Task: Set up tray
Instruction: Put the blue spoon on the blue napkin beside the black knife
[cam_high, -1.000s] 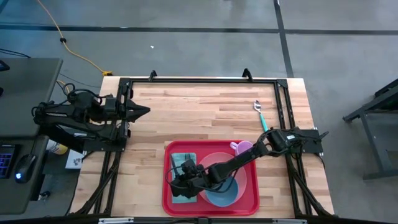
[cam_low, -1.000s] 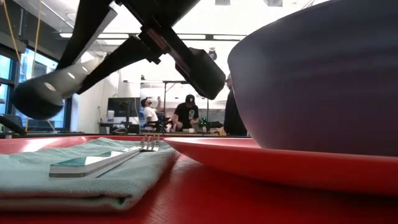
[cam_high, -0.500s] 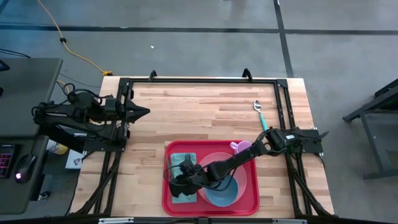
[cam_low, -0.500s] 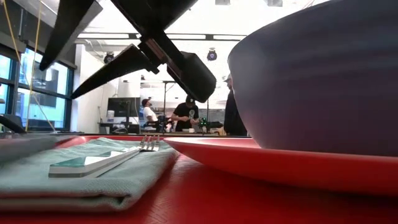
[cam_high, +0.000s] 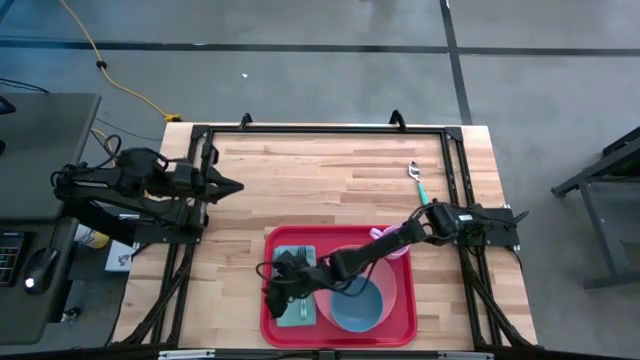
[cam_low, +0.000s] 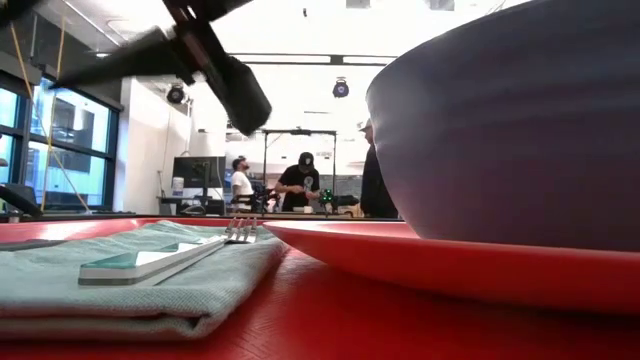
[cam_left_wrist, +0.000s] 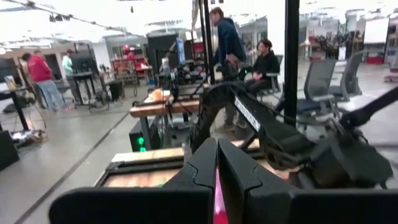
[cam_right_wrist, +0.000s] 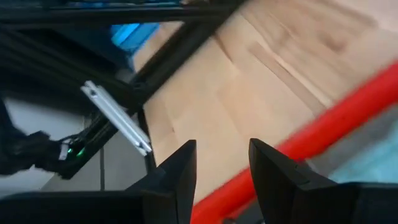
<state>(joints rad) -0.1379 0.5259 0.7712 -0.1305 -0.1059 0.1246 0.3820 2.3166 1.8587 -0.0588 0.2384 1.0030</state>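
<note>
The red tray lies at the table's near edge. On its left part a folded teal napkin lies flat, with a fork resting lengthwise on top. A pink plate carries a blue bowl, and a pink cup stands at the tray's far right corner. My right gripper is open and empty, above the tray's left rim beside the napkin; its wrist view shows the open fingers over the red rim. My left gripper waits shut at the table's left side.
A teal-handled spoon lies on the bare wood near the table's far right corner. A black frame runs around the table's edges. Bare wood stretches between the tray and the far edge. People stand in the room beyond the table.
My right gripper has moved from above the napkin and fork toward the tray's left rim and has risen, as the low view shows. The napkin and fork have stayed where they were.
</note>
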